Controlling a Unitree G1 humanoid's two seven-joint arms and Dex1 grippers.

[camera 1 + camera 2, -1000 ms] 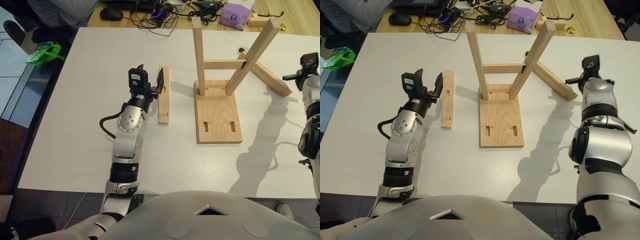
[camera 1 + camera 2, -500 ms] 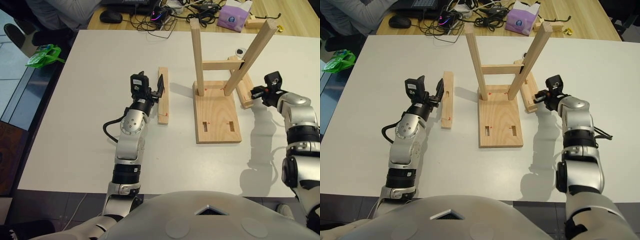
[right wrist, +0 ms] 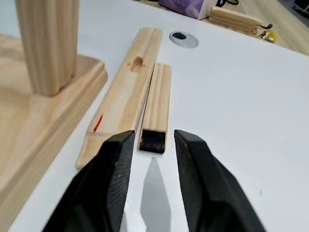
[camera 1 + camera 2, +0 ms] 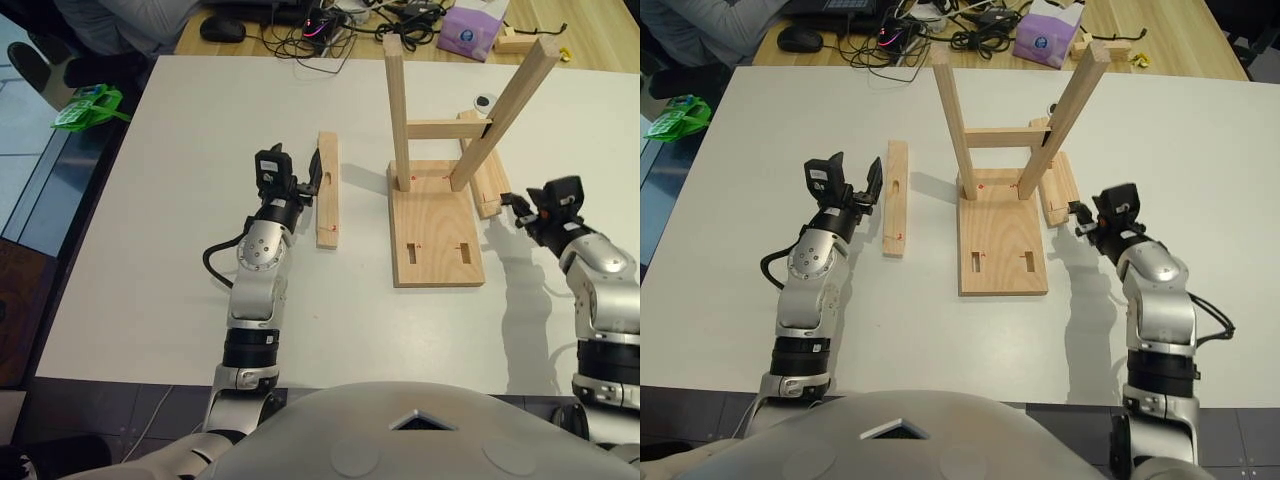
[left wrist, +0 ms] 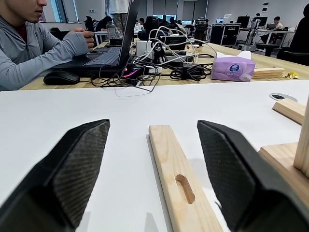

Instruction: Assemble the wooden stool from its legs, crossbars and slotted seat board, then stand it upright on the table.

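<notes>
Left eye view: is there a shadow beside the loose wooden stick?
Left eye view: yes, a soft grey shadow lies on the white table between the pale slotted wooden stick and the flat wooden seat board; right eye view: likewise.

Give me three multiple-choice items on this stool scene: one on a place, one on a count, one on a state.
1. The lone pale wooden slotted bar lies:
A) on the white table, left of the flat rectangular wooden seat board
B) on top of that board
C) on the floor

2. Upright pale wooden legs standing in the board:
A) one
B) two
C) four

3. The right gripper has its jaws:
A) open, empty
B) shut on a bar
C) shut on the board

Answers: 1 A, it lies flat beside the board; 2 B, two posts rise from the far slots, joined by a short wooden crossbar; 3 A, a gap shows between the jaws, nothing held.
</notes>
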